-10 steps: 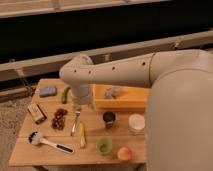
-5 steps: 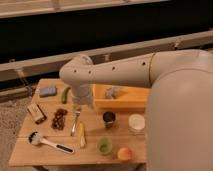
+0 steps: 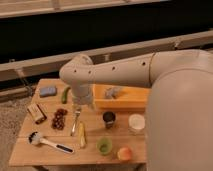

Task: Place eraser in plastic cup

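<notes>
Here, the pincer (image 3: 80, 106) hangs over the middle of the surface (image 3: 75, 157), with the eraser not yet picked up.
The eraser (image 3: 36, 113) lies flat near the left edge, well apart from the pincer, so I judge the arm must first go left. The plastic cup (image 3: 104, 145) stands upright near the front edge, mouth up to receive it. The pincer is partly open, not clenched.

No change shows since the earlier views: the gripper (image 3: 80, 103) hangs at the same spot under the bend of the arm (image 3: 115, 75), above the desk (image 3: 25, 152), where nothing has shifted.
</notes>
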Robot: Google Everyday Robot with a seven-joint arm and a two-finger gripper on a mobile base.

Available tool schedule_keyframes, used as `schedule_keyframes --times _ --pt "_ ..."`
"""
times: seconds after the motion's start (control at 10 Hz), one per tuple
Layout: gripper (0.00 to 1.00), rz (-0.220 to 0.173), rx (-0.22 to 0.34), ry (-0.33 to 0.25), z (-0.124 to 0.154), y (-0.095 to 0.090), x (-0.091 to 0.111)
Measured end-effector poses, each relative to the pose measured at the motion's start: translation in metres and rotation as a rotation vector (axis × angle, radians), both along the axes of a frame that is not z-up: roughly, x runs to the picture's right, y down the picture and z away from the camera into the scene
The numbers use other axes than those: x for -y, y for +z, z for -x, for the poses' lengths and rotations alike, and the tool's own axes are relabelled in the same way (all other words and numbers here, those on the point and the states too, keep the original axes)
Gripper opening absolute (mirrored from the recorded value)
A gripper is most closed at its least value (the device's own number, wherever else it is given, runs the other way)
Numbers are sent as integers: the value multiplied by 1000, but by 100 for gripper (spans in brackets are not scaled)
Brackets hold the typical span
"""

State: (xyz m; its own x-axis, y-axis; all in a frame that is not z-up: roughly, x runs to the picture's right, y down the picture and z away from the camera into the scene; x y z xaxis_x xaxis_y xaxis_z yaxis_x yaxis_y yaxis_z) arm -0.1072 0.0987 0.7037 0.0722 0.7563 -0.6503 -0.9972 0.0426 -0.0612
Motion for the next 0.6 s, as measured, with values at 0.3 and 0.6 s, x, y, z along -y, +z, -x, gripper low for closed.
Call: schedule_keyframes --times 0.3,0.6 --pt "65 -1 13 -11 2 -1 0" --pt "65 -17 91 -53 44 1 1"
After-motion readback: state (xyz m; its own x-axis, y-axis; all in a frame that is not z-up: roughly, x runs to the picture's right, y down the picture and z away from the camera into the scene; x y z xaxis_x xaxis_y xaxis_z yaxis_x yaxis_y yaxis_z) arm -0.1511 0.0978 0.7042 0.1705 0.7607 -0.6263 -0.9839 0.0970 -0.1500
